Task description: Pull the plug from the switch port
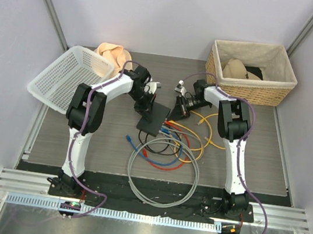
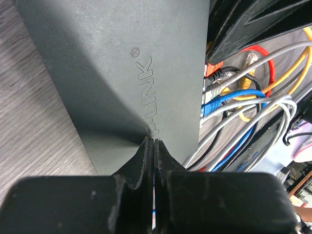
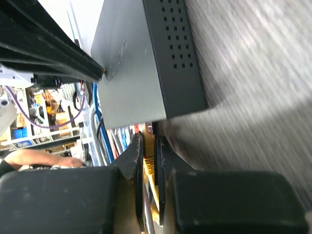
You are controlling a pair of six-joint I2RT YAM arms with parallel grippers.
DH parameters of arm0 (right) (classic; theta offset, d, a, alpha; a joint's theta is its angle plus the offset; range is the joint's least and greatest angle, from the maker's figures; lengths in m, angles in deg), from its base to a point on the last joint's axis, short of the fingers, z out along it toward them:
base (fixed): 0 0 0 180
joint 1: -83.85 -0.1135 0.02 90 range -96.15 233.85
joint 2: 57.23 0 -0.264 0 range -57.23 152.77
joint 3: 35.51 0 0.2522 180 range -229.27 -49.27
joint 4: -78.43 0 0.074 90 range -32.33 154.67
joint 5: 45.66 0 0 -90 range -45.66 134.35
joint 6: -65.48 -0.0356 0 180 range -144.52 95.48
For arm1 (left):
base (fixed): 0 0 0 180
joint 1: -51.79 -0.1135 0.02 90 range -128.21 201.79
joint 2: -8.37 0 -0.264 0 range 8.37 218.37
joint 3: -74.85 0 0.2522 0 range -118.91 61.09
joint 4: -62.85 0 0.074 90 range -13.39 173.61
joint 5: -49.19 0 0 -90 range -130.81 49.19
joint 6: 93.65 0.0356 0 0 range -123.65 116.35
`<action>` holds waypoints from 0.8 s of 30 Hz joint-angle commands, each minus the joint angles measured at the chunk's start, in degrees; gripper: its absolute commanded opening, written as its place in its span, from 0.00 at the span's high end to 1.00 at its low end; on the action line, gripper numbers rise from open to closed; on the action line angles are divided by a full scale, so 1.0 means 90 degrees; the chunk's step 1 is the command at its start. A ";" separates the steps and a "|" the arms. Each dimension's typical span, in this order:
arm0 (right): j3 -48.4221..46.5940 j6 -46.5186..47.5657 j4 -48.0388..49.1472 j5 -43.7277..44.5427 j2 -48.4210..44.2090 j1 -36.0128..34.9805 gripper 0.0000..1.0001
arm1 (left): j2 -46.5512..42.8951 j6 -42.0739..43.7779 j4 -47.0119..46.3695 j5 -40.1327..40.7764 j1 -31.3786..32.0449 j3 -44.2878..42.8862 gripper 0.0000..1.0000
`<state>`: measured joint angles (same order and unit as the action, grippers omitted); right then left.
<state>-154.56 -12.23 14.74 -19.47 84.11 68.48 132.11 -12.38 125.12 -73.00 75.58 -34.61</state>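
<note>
The switch (image 1: pixel 152 120) is a flat black box at the table's centre, with several cables plugged into its right edge. In the left wrist view the switch (image 2: pixel 122 63) fills the frame, with red, grey and blue plugs (image 2: pixel 213 95) in its ports. My left gripper (image 2: pixel 152 140) is shut and empty, its tips resting on the switch's top. In the right wrist view my right gripper (image 3: pixel 148 137) is shut on a yellow plug (image 3: pixel 149 163) right at the port edge of the switch (image 3: pixel 141 68). Both grippers meet at the switch in the top view, the left gripper (image 1: pixel 147 108) and the right gripper (image 1: pixel 172 115).
A tangle of yellow, blue, red and black cables (image 1: pixel 179 141) spreads from the switch, with a grey cable coil (image 1: pixel 162 179) in front. A white plastic basket (image 1: pixel 68 74) and a peach cloth (image 1: pixel 112 51) are back left. A wicker basket (image 1: pixel 251 72) is back right.
</note>
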 commanded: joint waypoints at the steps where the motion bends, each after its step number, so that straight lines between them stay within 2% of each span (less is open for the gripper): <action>1: -0.0057 0.1141 -0.1177 0.0958 0.0388 0.0165 0.99 | 0.0518 0.0443 -0.0009 0.1164 0.0052 0.0311 1.00; 2: -0.0049 0.1153 -0.1287 0.1073 0.0312 0.0175 0.99 | 0.0509 0.0453 -0.0019 0.1183 0.0052 0.0330 1.00; 5: 0.0758 -0.0052 0.0415 0.1347 -0.0371 0.0351 0.99 | 0.0509 0.0443 -0.0019 0.1174 0.0052 0.0340 1.00; 6: 0.0849 -0.0154 0.0566 0.1445 -0.0517 0.0370 0.99 | 0.0518 0.0443 -0.0019 0.1183 0.0052 0.0350 1.00; 9: 0.0870 -0.0184 0.0656 0.1261 -0.0840 0.0487 0.99 | 0.0528 0.0453 0.0000 0.1174 0.0062 0.0341 1.00; 13: 0.0286 -0.0126 0.0519 0.0831 -0.1328 0.0722 0.98 | 0.0509 0.0443 0.0000 0.1105 0.0052 0.0263 1.00; 14: 0.0148 -0.0010 0.0287 0.0879 -0.1523 0.0819 0.99 | 0.0499 0.0424 0.0010 0.1086 0.0052 0.0243 1.00; 16: -0.0309 0.0886 -0.0211 0.1122 -0.1709 0.0888 0.99 | 0.0489 0.0433 0.0020 0.1047 0.0062 0.0194 1.00; 17: -0.0438 0.1286 -0.0755 0.1597 -0.1884 0.0917 0.99 | 0.0489 0.0423 0.0030 0.1037 0.0052 0.0194 1.00; 19: -0.0614 0.1980 -0.1140 0.2020 -0.2061 0.1093 0.99 | 0.0508 0.0404 0.0049 0.0979 0.0052 0.0155 1.00; 24: -0.0634 0.2675 -0.1697 0.2869 -0.2500 0.1621 0.99 | 0.0596 0.0336 0.0049 0.0832 0.0042 0.0096 1.00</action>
<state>-157.58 2.51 6.39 -2.05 67.54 79.43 132.29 -12.16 125.58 -73.00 75.64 -35.16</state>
